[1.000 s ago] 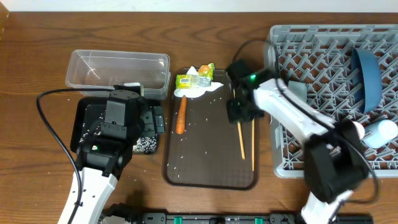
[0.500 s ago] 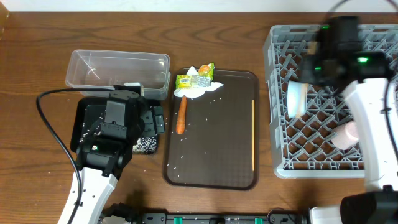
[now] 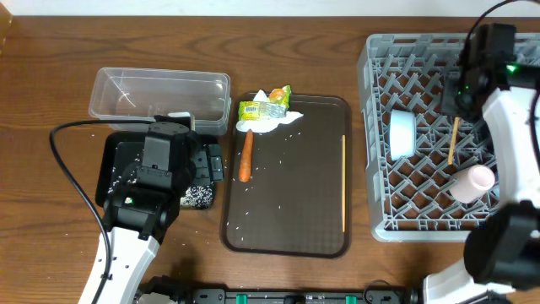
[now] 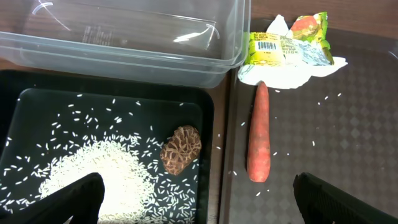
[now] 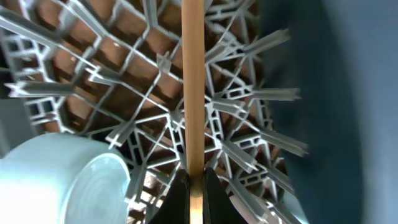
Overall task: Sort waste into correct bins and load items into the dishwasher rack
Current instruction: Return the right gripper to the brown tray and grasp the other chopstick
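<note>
R end effector (image 5: 194, 184) moved chopstick (image 3: 454, 140) from tray (image 3: 291, 198) over rack (image 3: 422, 196).

You see a grained wooden desk (image 3: 51, 59), a clear glossy plastic tub (image 3: 160, 76), a matt grey plastic rack (image 3: 422, 84), a smooth bare-wood chopstick (image 5: 193, 81), a finely textured brown tray (image 3: 295, 186) and a shiny printed wrapper (image 3: 260, 108).

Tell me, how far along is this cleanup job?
Done: white rice and a brown food lump lie in the shallow black tray; a light blue cup and a pink cup sit in the grey plastic dishwasher rack. In hand: the right gripper is shut on one thin wooden chopstick above the rack. Still to go: the second chopstick, orange carrot, yellow-green wrapper and white tissue on the dark brown serving tray.
</note>
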`<action>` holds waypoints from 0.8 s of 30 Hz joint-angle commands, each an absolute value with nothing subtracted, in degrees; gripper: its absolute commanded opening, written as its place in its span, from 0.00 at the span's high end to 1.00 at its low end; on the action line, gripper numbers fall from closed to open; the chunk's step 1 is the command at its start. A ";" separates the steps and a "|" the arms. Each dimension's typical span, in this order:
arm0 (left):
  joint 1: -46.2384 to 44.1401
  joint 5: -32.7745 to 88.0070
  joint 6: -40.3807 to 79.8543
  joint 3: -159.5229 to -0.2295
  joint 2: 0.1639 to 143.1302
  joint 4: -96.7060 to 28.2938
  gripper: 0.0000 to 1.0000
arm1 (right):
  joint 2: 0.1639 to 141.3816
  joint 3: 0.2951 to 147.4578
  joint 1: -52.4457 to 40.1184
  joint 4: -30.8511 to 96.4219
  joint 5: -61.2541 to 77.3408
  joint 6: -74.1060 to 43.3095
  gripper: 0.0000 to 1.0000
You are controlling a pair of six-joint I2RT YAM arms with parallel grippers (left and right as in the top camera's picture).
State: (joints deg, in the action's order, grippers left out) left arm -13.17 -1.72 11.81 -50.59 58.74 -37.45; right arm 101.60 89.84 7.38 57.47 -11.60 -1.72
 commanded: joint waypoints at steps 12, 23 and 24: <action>-12.86 -1.78 11.70 -51.72 58.85 -37.52 0.02 | 94.83 89.69 -3.92 61.56 -10.04 -2.37 0.38; -12.86 -1.78 11.70 -51.72 58.85 -37.52 0.02 | 96.47 87.70 -24.27 61.95 -0.38 -14.35 0.56; -12.86 -1.78 11.70 -51.72 58.85 -37.52 0.02 | 97.58 87.09 -25.89 61.95 -0.75 -17.17 0.55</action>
State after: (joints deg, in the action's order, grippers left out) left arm -13.17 -1.72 11.81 -50.59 58.74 -37.45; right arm 94.83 88.95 -22.37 61.80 -1.43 -9.15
